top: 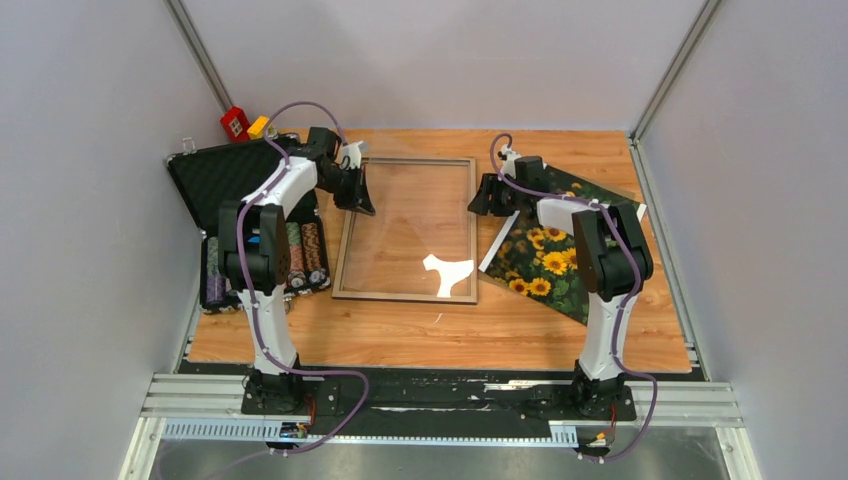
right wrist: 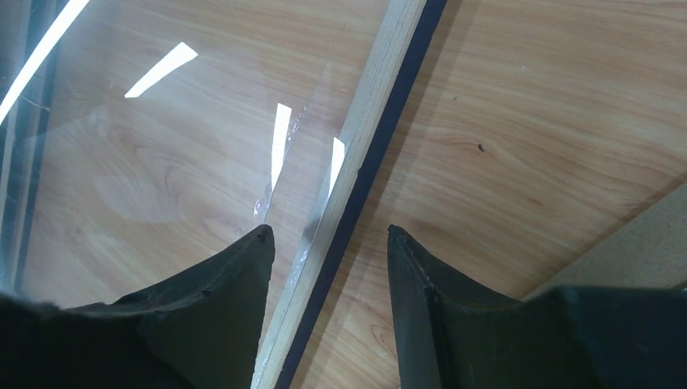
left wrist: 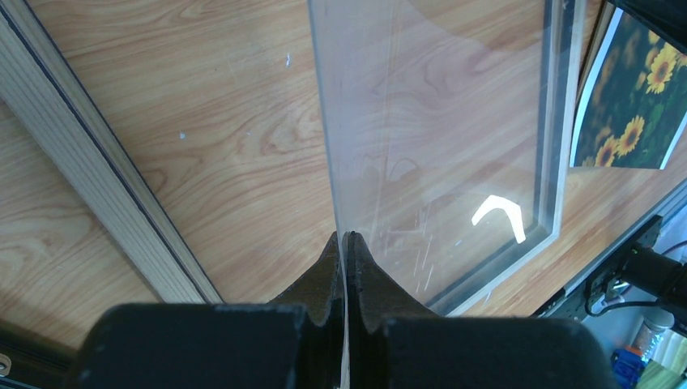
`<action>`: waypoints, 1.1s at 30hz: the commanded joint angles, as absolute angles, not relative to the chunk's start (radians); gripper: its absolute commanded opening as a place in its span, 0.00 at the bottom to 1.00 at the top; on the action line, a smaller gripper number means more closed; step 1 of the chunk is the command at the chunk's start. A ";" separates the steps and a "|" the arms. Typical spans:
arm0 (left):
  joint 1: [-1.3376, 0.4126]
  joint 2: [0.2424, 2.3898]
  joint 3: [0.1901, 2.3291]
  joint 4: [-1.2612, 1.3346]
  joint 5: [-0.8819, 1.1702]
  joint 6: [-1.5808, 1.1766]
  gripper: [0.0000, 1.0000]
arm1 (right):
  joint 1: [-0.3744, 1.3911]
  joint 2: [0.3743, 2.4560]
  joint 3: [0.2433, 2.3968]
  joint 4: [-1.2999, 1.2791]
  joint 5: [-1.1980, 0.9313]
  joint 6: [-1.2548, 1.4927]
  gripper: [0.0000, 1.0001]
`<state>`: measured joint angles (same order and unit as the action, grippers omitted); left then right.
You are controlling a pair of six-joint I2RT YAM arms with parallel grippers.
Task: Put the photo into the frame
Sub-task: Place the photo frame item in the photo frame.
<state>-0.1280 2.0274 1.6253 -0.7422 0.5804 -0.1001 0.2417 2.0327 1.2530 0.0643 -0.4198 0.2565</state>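
Frame-preparation step. The thin rectangular frame (top: 400, 296), tan wood with a navy face, lies flat mid-table. The sunflower photo (top: 548, 262) rests beside it, under the right arm. Left gripper (left wrist: 344, 239) is pinched tight on the clear pane (left wrist: 437, 121) edge. Right gripper (right wrist: 328, 231) is half-wide, straddling the frame's right rail. Next, probably: open the right gripper wider.

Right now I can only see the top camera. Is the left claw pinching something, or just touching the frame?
Observer: Pinching. The left claw is shut on the edge of the clear pane. Its wrist camera shows the thin sheet between the fingers.
Operator: What about the right claw?
Observer: It's open. Its wrist camera shows one of its fingers on each side of the frame, along its wooden side rail, not closed on it.
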 commanded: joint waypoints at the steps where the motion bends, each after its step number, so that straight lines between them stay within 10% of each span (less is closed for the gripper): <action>1: -0.120 1.986 1.608 -0.713 0.557 -0.084 0.00 | 0.249 2.044 1.292 0.075 -0.410 0.252 0.52; 33: -0.120 2.001 1.623 -0.685 0.517 -0.100 0.00 | 0.249 2.013 1.289 0.058 -0.416 0.223 0.55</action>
<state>-0.1284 2.0274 1.6062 -0.7162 0.5552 -0.1062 0.2420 2.0426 1.2560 0.0467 -0.4191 0.2436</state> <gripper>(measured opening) 0.007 0.546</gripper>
